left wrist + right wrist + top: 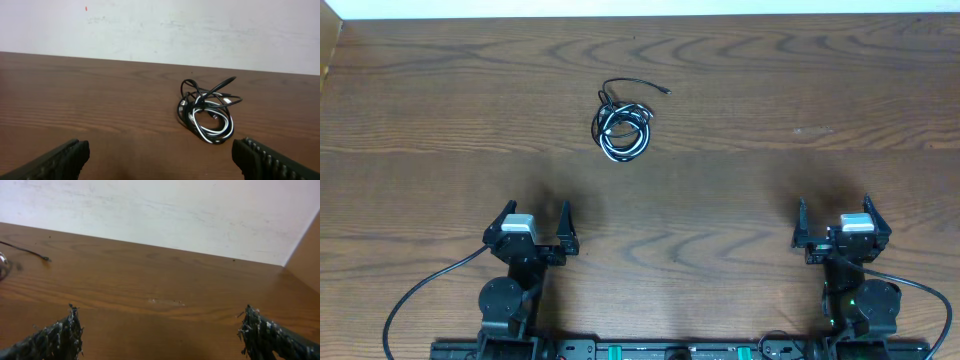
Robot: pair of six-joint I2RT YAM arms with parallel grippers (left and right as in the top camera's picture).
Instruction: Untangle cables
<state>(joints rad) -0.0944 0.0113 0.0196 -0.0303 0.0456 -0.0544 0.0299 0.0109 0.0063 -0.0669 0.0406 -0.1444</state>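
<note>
From above: saw the cables lying in one small knotted bunch on the brown counter, black cords wound round a white one, with one black end poking out to the upper right. Found the left gripper near the bottom edge, spread wide and holding nothing. Found the right gripper over on the other side, spread wide too, also holding nothing. Were well apart from the bunch, with the left one nearer.

From the left wrist: looked straight ahead at the cables, a bit right of the middle, far in front of the two wide fingers. Touched nothing.

From the right wrist: saw mostly bare wood and a pale wall. Caught only one thin black end and the edge of the bunch at the far left. Showed the right gripper wide apart here as well.

Looked like the very first step, with no cord pulled loose yet. Probably needed next: reach out with the left gripper to the bunch, pinch one loose black end, and bring the right gripper across to hold the rest down.
</note>
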